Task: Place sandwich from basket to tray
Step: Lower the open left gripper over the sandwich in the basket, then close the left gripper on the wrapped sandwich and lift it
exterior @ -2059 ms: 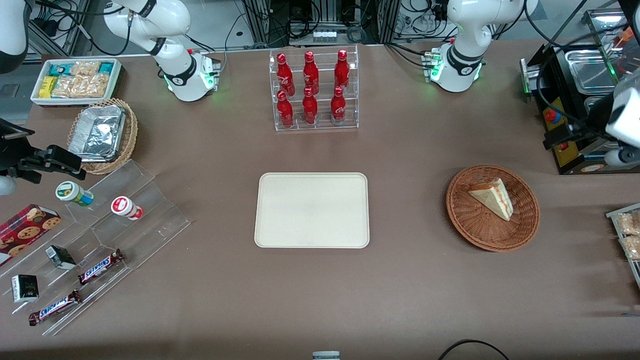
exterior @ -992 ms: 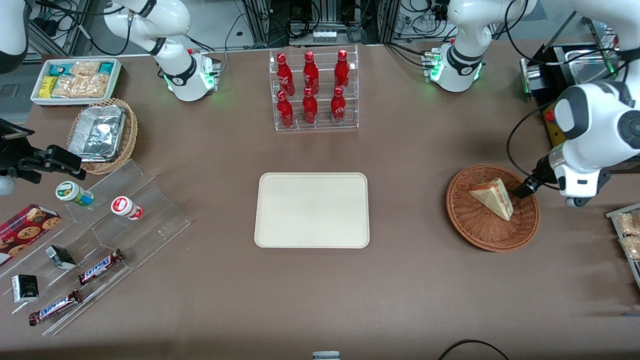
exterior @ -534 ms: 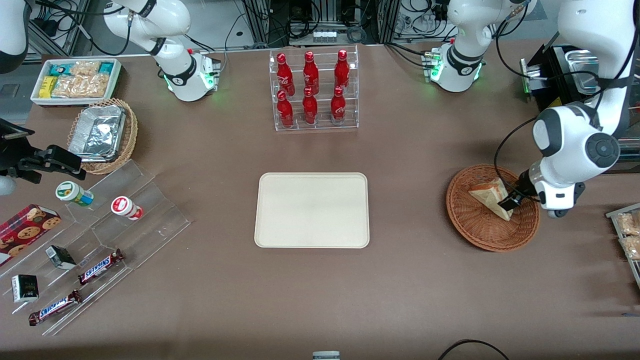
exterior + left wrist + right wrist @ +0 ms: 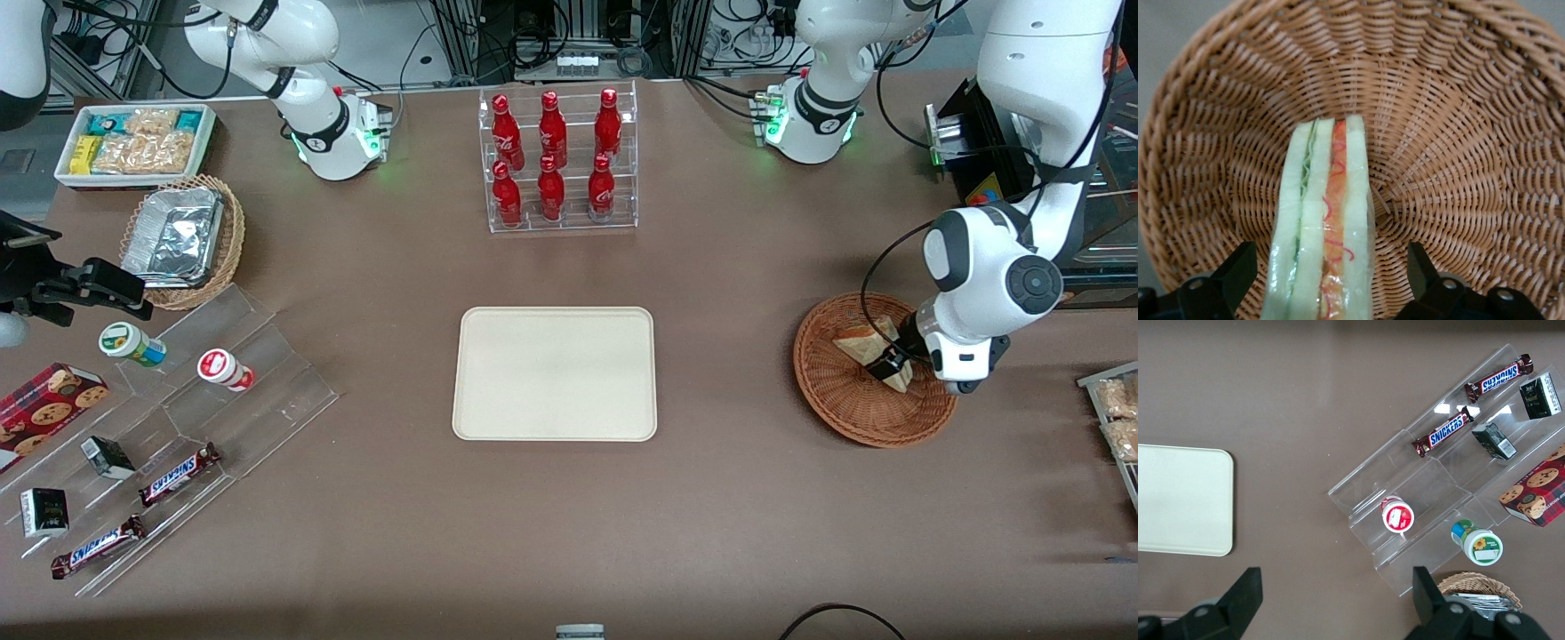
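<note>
The sandwich, a pale bread wedge with red, pink and green filling along its cut edge, lies in the reddish-brown wicker basket toward the working arm's end of the table. My gripper is lowered into the basket, open, with one black finger on each side of the sandwich's cut edge and a gap between each finger and the bread. The cream tray lies at the table's middle with nothing on it.
A clear rack of red bottles stands farther from the front camera than the tray. Toward the parked arm's end are an acrylic stand with snack bars and cups, a tan basket with foil containers and a white bin of packets.
The working arm came in from the table's end and lowered its gripper into the basket; the fingers now straddle the sandwich. The sandwich, basket and tray have not moved.
</note>
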